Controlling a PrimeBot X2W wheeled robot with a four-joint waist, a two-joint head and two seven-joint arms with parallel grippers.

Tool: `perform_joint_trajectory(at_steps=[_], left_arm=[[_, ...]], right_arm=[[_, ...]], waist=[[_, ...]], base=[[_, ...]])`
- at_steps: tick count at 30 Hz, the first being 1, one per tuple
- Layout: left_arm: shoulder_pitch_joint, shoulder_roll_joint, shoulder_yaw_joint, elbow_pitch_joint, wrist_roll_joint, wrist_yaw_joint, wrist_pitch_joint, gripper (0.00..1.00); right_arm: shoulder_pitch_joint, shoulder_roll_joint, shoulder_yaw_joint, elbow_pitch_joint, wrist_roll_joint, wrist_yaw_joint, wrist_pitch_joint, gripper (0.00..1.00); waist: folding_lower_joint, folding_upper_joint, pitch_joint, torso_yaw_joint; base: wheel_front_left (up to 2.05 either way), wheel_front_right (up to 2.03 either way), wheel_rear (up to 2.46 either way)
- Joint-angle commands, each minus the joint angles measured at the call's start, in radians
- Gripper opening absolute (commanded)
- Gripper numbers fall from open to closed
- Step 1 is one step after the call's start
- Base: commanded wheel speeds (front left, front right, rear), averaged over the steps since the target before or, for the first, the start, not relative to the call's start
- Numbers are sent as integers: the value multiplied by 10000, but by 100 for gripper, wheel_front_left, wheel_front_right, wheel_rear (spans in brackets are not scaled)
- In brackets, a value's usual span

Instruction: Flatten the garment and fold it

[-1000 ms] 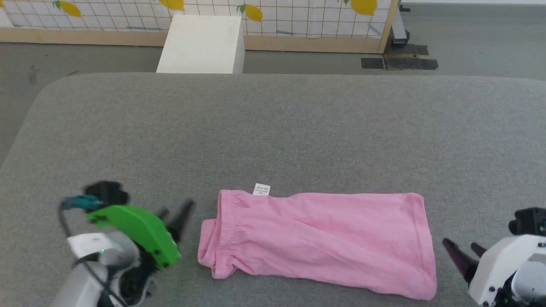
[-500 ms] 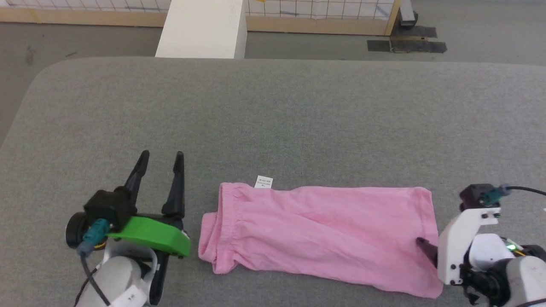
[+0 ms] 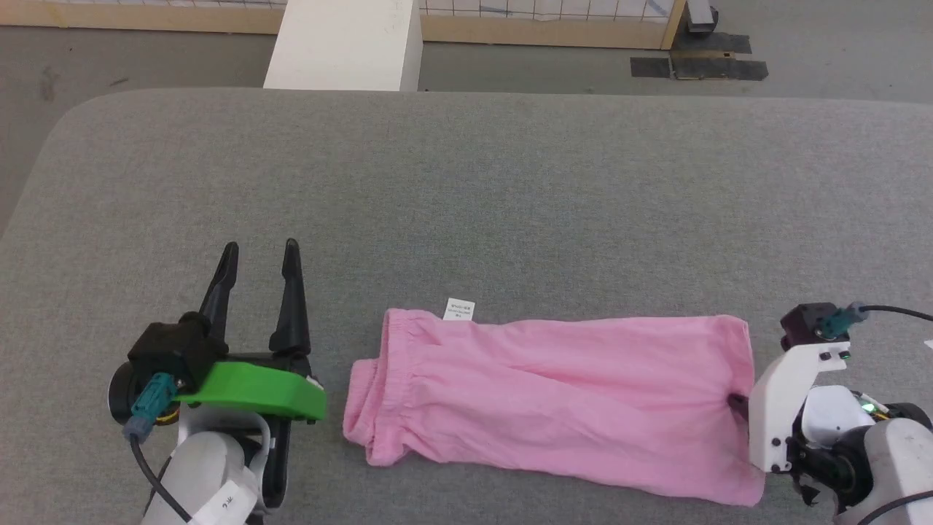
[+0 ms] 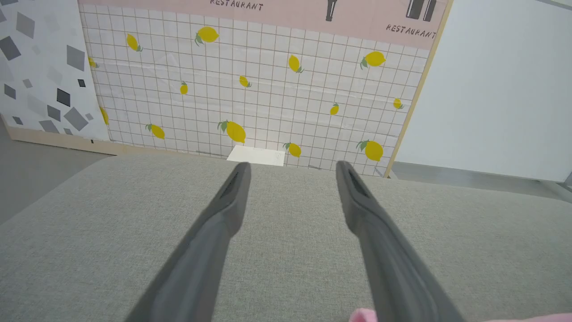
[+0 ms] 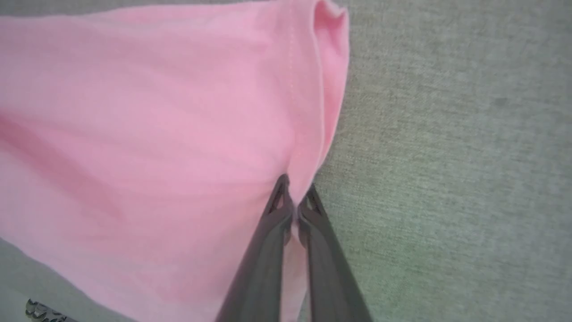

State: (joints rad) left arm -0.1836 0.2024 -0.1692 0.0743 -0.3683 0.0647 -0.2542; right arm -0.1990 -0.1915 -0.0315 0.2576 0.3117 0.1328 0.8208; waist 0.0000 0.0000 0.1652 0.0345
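Bright, even, diffuse light with no glare and no hard shadows. The head view is sharp, with a faint soft shade along the garment's near edge. The left wrist view bows the wall grid slightly, and the left pincer goes soft toward the bottom edge. The right wrist view is soft throughout, the worktop weave smeared.

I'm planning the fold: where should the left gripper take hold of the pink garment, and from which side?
Grip the garment by its gathered waistband, coming low from the left. That edge is thick and slightly bunched, lies nearest the open left gripper, and the right gripper pinches the opposite hem.
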Motion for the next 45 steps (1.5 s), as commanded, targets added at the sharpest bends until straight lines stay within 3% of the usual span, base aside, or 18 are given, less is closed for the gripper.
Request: perform_joint_trajectory(at_steps=[1,10,16,21,25,29,34,39,45], left_arm=[[99,-121,115,-9,155,-112,-74,100],[192,-335,564,425,542,-508,-75,100],[309,-315,730,745,797,-611,-75,100],[339,-254,846,886,932,-714,-75,100],[388,-225,930,930,975,-752,-76,100],[502,-266,1010,910,955,-771,-76,100],[643,-298,1080,859,962,-816,-76,100],[641,-333,1131,853,961,-875,-76,100],[558,-436,1103,881,1007,-971,-76,100]], right_arm=[[-7,-190,-143,218,24,-21,-27,0],[-167,-1327,-1587,691,-210,-21,98,0],[-221,-1714,-1679,973,-449,-21,292,0],[-1,-2019,-1104,-64,-322,-21,734,0],[531,-2088,-658,-1696,121,-21,1586,0],[1072,-1937,-218,-3539,517,-21,2581,0],[1214,-1533,605,-4972,718,-21,3211,0],[799,-992,1753,-5119,863,-21,3369,0],[-19,-223,2837,-4245,1024,-21,2913,0]], waist=[[0,0,6,-21],[0,0,-47,-130],[0,0,-235,-212],[0,0,-444,-173],[0,0,-625,-56],[0,0,-721,49],[0,0,-732,149],[0,0,-670,256],[0,0,-546,498]], base=[[0,0,0],[0,0,0],[0,0,0],[0,0,0],[0,0,0],[0,0,0],[0,0,0],[0,0,0],[0,0,0]])
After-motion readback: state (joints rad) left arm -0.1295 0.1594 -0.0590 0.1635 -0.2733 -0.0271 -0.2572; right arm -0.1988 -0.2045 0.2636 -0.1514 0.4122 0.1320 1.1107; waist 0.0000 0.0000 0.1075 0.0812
